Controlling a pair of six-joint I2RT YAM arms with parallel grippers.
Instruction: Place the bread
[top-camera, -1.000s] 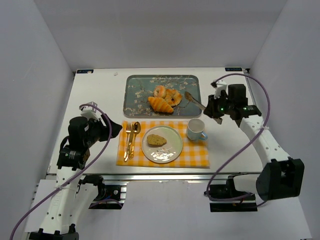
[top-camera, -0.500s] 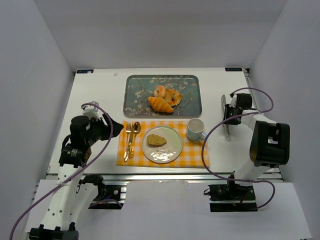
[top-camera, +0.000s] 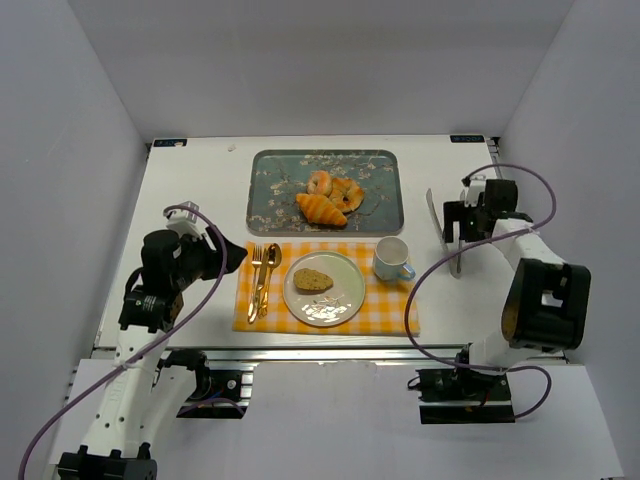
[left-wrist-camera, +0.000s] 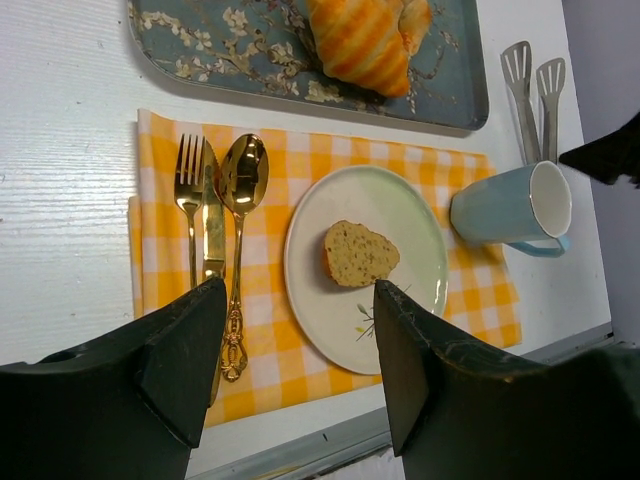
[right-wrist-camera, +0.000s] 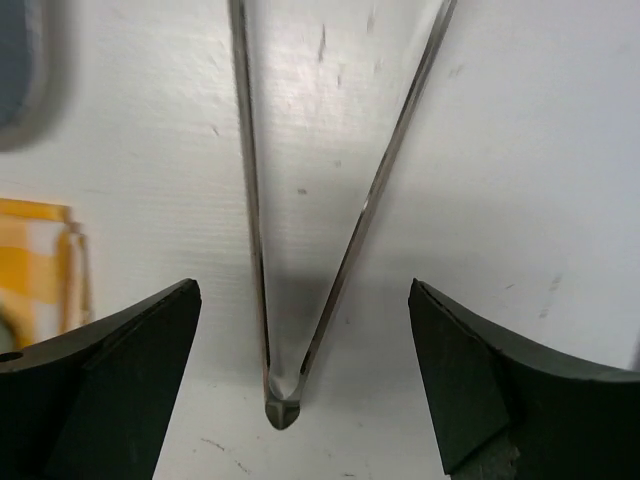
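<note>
**Table**. White; you see both pincers over it, the left pincer near its left edge and the right pincer near its right edge.

**Tray**. Blue, with a blossom pattern. It lies beyond the left pincer and off to that pincer's right, well apart from the right pincer. It carries a croissant and paler glazed rolls.

**Cloth**. Yellow check, starting just in front of the left pincer's tips.

**Plate**. Pale, resting on the cloth. In the left wrist view it sits straight ahead of the gap between the fingers.

**Tongs**. Steel, lying on edge on the table directly under the right pincer. Their joined end is nearest its wrist and both arms run out between the fingers, touching neither.

**Cutlery.** A gold fork, knife and spoon lie side by side on the cloth, ahead of the left pincer's left finger.

**Cup**. Light blue, on the cloth's far right corner, between the plate and the right pincer.

**Bread**. Small and brown-crusted, it rests on the plate just beyond the left pincer's tips.

**Pincers.** You have both spread wide, each holding nothing.
</note>
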